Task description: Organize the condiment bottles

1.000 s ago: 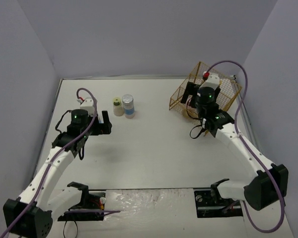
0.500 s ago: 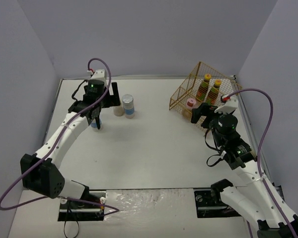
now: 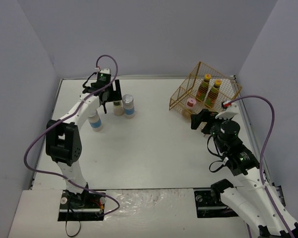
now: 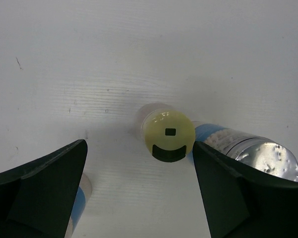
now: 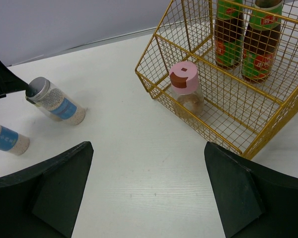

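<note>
Looking from above, you have your left claw (image 3: 111,93) hovering by the green-lidded shaker (image 3: 118,107), which stands on the desk (image 3: 154,144) beside a silver-lidded jar (image 3: 129,105). Your left wrist shows that claw spread wide, gripping nothing. Your right wrist shows the right claw (image 5: 146,198) released and facing the yellow basket (image 5: 154,82), which holds the pink-lidded shaker (image 5: 185,89) and two sauce bottles (image 5: 228,32).

Your left gripper (image 4: 139,145) hangs spread wide over the green-lidded shaker (image 4: 168,133). 1 silver-lidded jar (image 4: 253,151) stands just beside that shaker and crowds the finger on that side. On the other side bare table (image 4: 89,59) runs to the second jar (image 4: 75,198), low under the other finger. Your right gripper (image 5: 149,148), jaws apart, has open table below it. Ahead, the yellow wire basket (image 5: 208,131) walls in the pink-lidded shaker (image 5: 185,87), with 2 sauce bottles (image 5: 228,29) behind it. The only way in is from above.
</note>
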Controlling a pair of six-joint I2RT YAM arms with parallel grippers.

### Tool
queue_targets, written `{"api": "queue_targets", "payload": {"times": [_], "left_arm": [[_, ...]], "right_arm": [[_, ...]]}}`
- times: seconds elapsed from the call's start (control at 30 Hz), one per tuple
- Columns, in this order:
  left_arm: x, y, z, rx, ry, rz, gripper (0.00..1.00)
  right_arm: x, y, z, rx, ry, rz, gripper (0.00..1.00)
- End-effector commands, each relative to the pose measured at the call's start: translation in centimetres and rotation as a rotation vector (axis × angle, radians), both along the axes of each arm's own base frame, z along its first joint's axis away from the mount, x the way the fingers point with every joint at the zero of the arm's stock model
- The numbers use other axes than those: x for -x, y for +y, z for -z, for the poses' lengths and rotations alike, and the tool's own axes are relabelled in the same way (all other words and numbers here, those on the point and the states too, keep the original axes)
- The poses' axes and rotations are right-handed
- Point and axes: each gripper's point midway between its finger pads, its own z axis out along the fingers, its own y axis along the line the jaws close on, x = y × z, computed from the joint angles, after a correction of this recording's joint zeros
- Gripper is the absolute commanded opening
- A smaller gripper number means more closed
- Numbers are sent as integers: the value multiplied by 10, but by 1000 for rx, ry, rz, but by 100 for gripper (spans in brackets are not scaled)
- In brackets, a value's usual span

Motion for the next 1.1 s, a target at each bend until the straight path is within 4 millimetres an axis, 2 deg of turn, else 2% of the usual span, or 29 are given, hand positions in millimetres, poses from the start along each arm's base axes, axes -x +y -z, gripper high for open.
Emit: {"api": "queue_targets", "payload": {"times": [0.0, 0.27, 0.73, 0.83, 1.0, 1.07], "left_arm": [[-18, -11, -41, 68, -101, 12, 83], [-20, -28, -22, 126, -66, 64, 78], [-17, -21, 14, 74, 18, 44, 57], [-18, -21, 13, 67, 11, 52, 49], [-14, -17, -1, 52, -19, 71, 20], [-10, -16, -12, 51, -36, 76, 12]], "right_arm": [[-3, 6, -4, -9, -28, -21, 91], [-1, 7, 5, -7, -11, -25, 92], [-1, 6, 14, -5, 7, -22, 92], [-1, 5, 15, -3, 8, -19, 92], [0, 5, 15, -7, 6, -19, 93], [1, 4, 15, -6, 3, -16, 93]]}}
